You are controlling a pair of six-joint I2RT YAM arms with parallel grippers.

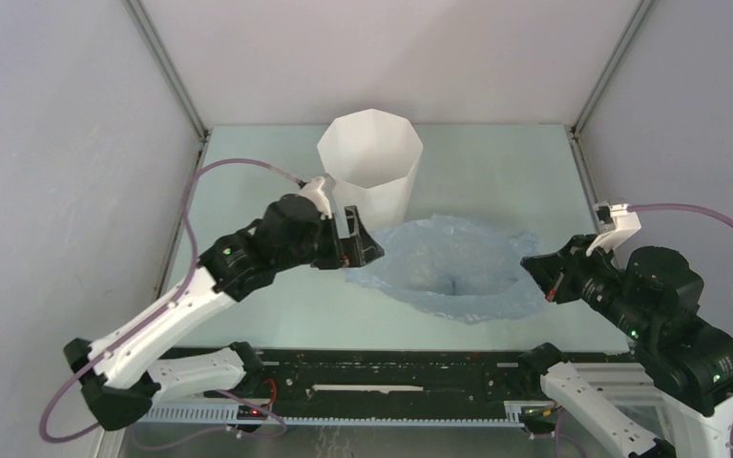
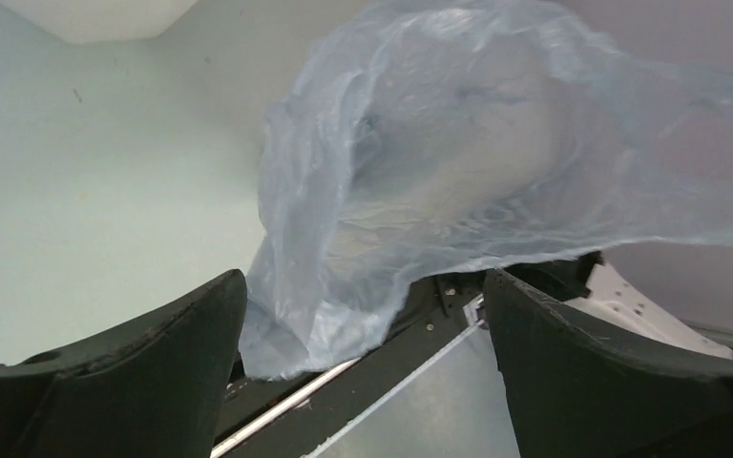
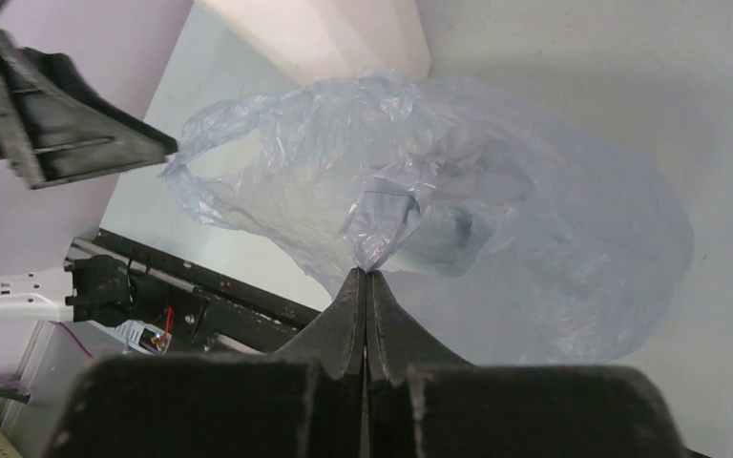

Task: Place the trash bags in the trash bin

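The pale-blue trash bag [image 1: 453,269] spreads wrinkled over the table in front of the white faceted trash bin [image 1: 370,170]. My right gripper [image 1: 537,274] is shut on a pinch of the bag's film [image 3: 374,239] at its right side. My left gripper [image 1: 366,250] is open at the bag's left edge, just in front of the bin's base. In the left wrist view its fingers [image 2: 134,353] stand wide apart, and a fold of the bag [image 2: 324,286] hangs between them without being gripped. The bin's base shows in the right wrist view [image 3: 334,33].
The black rail [image 1: 382,367] with the arm bases runs along the table's near edge. Grey enclosure walls and metal posts [image 1: 167,72] bound the table on the left, right and back. The left gripper's finger [image 3: 76,143] shows in the right wrist view beside the bag's loop handle.
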